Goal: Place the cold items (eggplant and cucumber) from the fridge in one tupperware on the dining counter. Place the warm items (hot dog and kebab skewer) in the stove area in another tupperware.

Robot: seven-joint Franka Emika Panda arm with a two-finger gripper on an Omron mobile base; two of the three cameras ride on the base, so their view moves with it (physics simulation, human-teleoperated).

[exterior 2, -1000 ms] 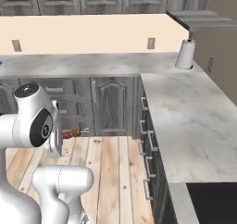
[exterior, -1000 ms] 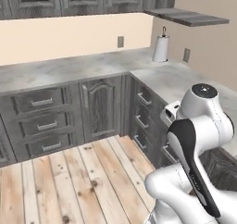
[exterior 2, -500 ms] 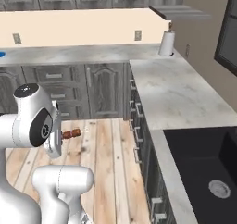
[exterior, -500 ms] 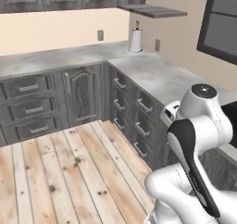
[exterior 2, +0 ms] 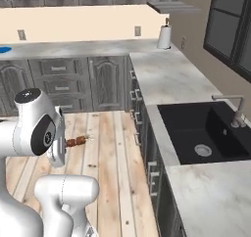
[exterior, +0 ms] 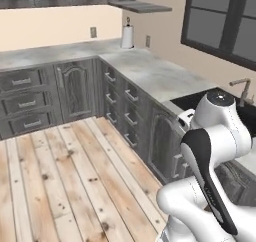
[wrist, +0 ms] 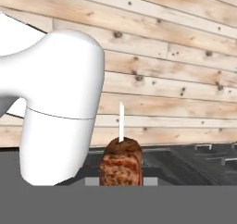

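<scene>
1. Over the wooden floor (exterior 2: 112, 148), beside my own body, my gripper (wrist: 121, 179) is clenched on the kebab skewer (exterior 2: 77, 142), its stick jutting forward
2. As I judge it, driving could swing the skewer into the counter (exterior 2: 169, 77) or loosen it, since I hold one end
3. Count: one skewer, one sink (exterior 2: 196, 133), one paper towel roll (exterior 2: 164, 36); no tupperware visible

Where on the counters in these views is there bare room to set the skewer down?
Bare counter runs from the paper towel roll to the sink; another bare patch lies nearer than the sink. The basin and faucet take up the middle.
</scene>
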